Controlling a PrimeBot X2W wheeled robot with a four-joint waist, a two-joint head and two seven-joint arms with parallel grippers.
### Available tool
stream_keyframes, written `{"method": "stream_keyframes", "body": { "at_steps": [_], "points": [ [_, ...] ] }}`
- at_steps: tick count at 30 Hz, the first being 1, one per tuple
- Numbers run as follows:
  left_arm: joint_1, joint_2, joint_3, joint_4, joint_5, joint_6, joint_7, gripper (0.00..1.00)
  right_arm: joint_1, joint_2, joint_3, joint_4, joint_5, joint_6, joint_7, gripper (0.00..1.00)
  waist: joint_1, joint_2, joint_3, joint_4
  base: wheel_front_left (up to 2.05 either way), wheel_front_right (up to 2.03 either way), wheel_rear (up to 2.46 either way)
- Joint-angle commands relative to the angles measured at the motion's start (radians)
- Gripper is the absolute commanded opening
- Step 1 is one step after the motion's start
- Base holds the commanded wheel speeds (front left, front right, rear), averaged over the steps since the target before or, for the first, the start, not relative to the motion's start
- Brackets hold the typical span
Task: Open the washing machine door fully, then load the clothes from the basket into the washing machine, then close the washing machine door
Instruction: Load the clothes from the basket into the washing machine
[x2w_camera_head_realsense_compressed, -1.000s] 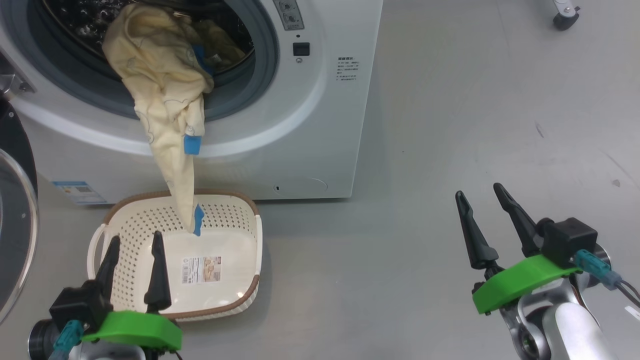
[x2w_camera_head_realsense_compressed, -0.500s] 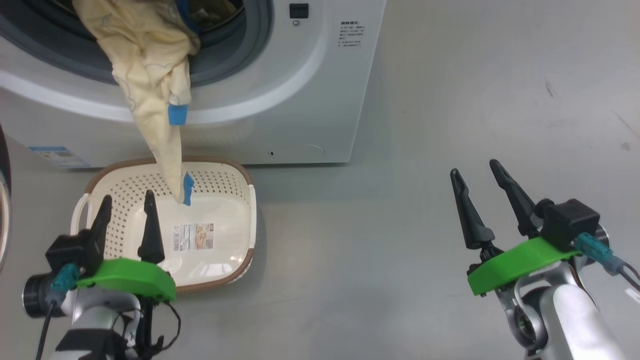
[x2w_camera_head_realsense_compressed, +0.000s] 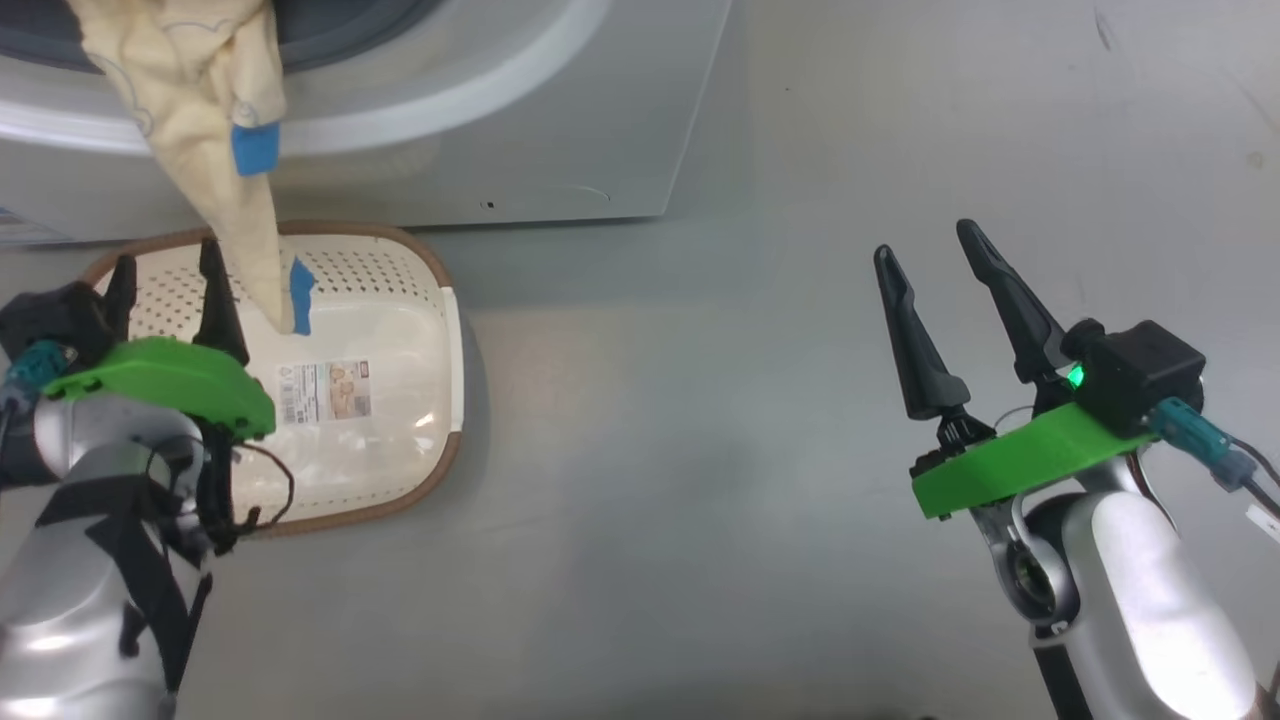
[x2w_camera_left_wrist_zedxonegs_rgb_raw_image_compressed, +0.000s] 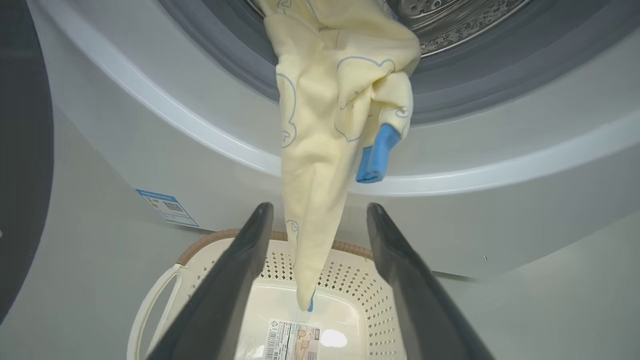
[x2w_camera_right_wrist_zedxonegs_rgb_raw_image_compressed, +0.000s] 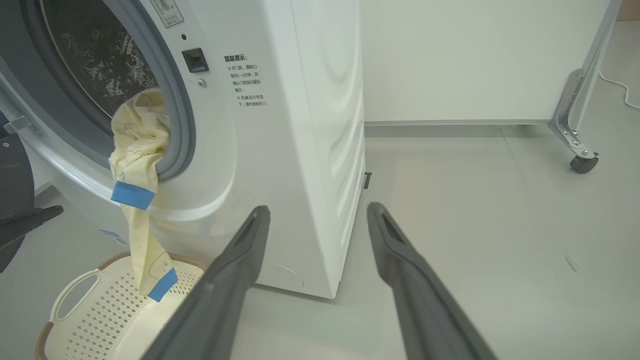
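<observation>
White front-loading washing machine (x2w_camera_right_wrist_zedxonegs_rgb_raw_image_compressed: 300, 125): block of small black Chinese print (x2w_camera_right_wrist_zedxonegs_rgb_raw_image_compressed: 247, 80) right of the opening, too fine to read. Blue energy sticker (x2w_camera_left_wrist_zedxonegs_rgb_raw_image_compressed: 167, 207) low on the front, illegible. Pale cream-yellow garment with blue cuffs (x2w_camera_left_wrist_zedxonegs_rgb_raw_image_compressed: 325, 125) hangs from the drum over the grey ring, its tip inside the cream perforated plastic basket (x2w_camera_head_realsense_compressed: 400, 270) on the floor. Basket floor label (x2w_camera_head_realsense_compressed: 322, 390): barcode, text unreadable. Glossy black door (x2w_camera_left_wrist_zedxonegs_rgb_raw_image_compressed: 22, 150) cut off at the frame edge. Left hand (x2w_camera_head_realsense_compressed: 167, 255) open, empty, above the basket. Right hand (x2w_camera_head_realsense_compressed: 926, 242) open, empty, over bare floor.
</observation>
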Motion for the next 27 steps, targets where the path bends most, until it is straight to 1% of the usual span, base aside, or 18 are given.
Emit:
{"method": "stream_keyframes", "body": {
  "at_steps": [1,7,11,15,21,26,27],
  "points": [
    [-0.063,0.046,0.04,0.02,-0.013,-0.027,0.007,1.0,-0.028,-0.006,0.025,-0.029,0.013,0.001,-0.016,1.0,0.0,0.0,0.052,-0.033,0.0,0.0,0.0],
    [-0.185,0.058,0.033,0.131,-0.034,-0.099,0.038,1.0,-0.062,-0.006,0.035,-0.018,0.037,0.001,-0.045,1.0,0.0,0.0,0.119,-0.065,0.0,0.0,0.0],
    [-0.256,0.059,0.024,0.178,-0.037,-0.123,0.061,1.0,-0.076,-0.006,0.042,-0.004,0.048,0.001,-0.062,1.0,0.0,0.0,0.15,-0.079,0.0,0.0,0.0],
    [-0.3,0.067,0.025,0.212,-0.037,-0.125,0.071,1.0,-0.088,-0.006,0.051,0.006,0.056,0.001,-0.073,1.0,0.0,0.0,0.167,-0.092,0.0,0.0,0.0],
    [-0.373,0.094,0.046,0.282,-0.046,-0.113,0.065,1.0,-0.108,-0.006,0.07,0.029,0.079,0.001,-0.09,1.0,0.0,0.0,0.187,-0.123,0.0,0.0,0.0],
    [-0.424,0.109,0.064,0.347,-0.061,-0.1,0.082,1.0,-0.117,-0.006,0.083,0.044,0.095,0.001,-0.1,1.0,0.0,0.0,0.198,-0.147,0.0,0.0,0.0],
    [-0.434,0.115,0.067,0.362,-0.063,-0.096,0.088,0.92,-0.118,-0.006,0.087,0.047,0.099,0.001,-0.101,1.0,0.0,0.0,0.199,-0.153,0.0,0.0,0.0]
  ]
}}
